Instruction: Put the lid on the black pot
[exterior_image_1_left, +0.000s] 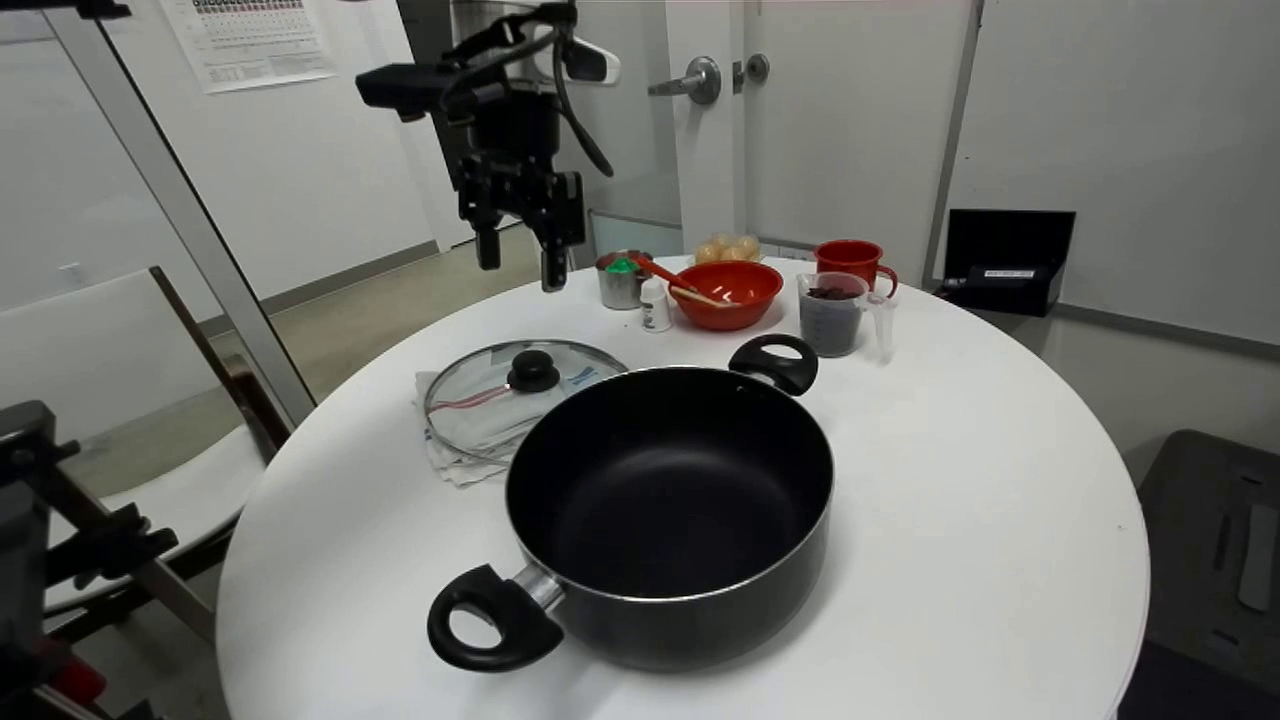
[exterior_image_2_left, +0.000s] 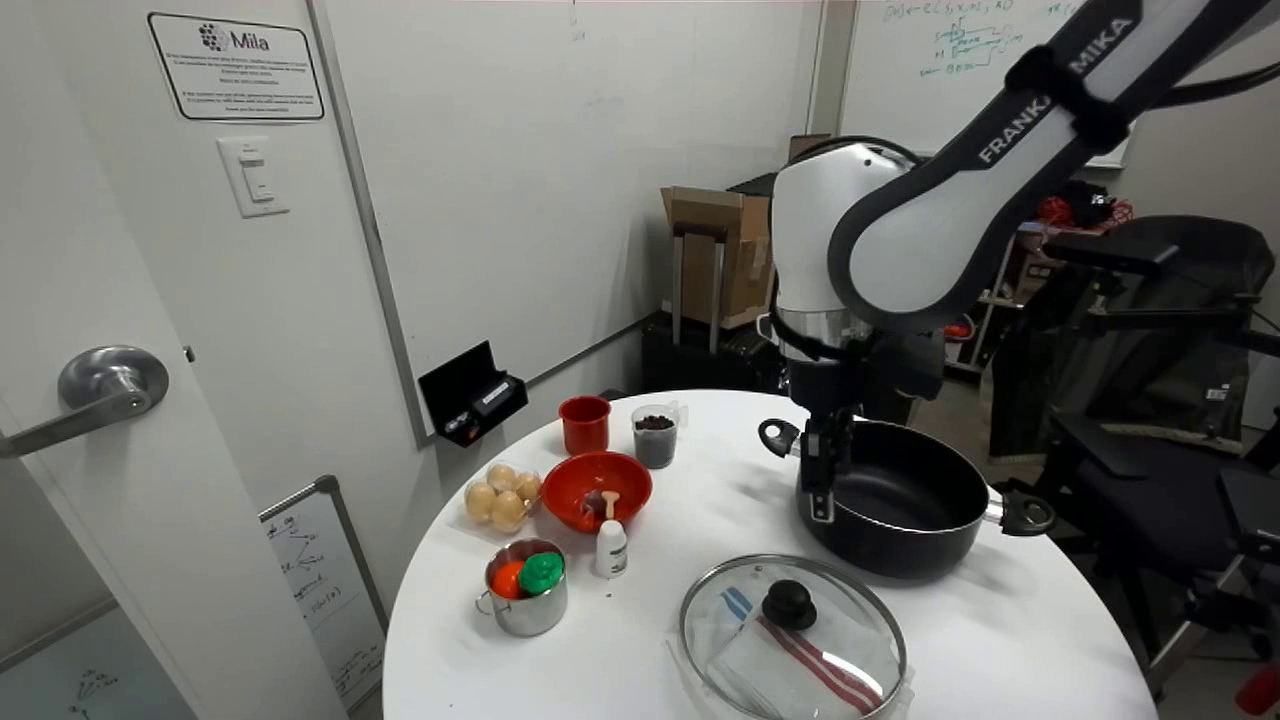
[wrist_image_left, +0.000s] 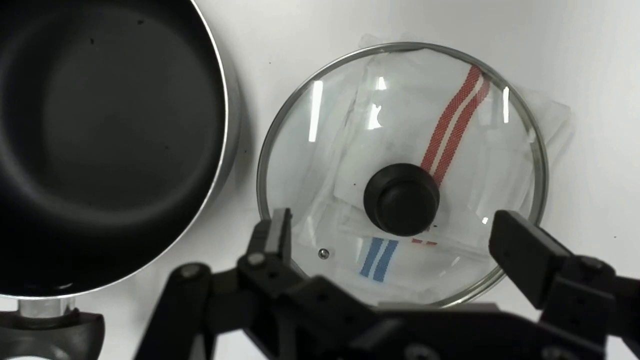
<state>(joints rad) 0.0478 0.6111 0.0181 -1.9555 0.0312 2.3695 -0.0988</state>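
Note:
The clear glass lid (exterior_image_1_left: 533, 372) lies flat, knob up, on a folded striped cloth beside the pot. It also shows in an exterior view (exterior_image_2_left: 790, 606) and in the wrist view (wrist_image_left: 401, 200). The black pot (exterior_image_1_left: 700, 628) stands uncovered on the table, with its dark inside visible. Its wall shows in an exterior view (exterior_image_2_left: 900, 550), and its rim is at the left of the wrist view (wrist_image_left: 226, 110). My gripper (exterior_image_1_left: 520, 262) is open and empty, above the table. In the wrist view its fingers (wrist_image_left: 392, 220) are wide apart, with the lid's knob seen between and slightly beyond them.
On the round white table (exterior_image_1_left: 980, 500) stand a red bowl (exterior_image_2_left: 596, 492), a red cup (exterior_image_2_left: 584, 425), a measuring cup (exterior_image_2_left: 655, 436), a metal cup (exterior_image_2_left: 528, 605), a small white bottle (exterior_image_2_left: 611, 549) and a pack of eggs (exterior_image_2_left: 502, 497). The pot's loop handles (exterior_image_1_left: 495, 620) stick out sideways.

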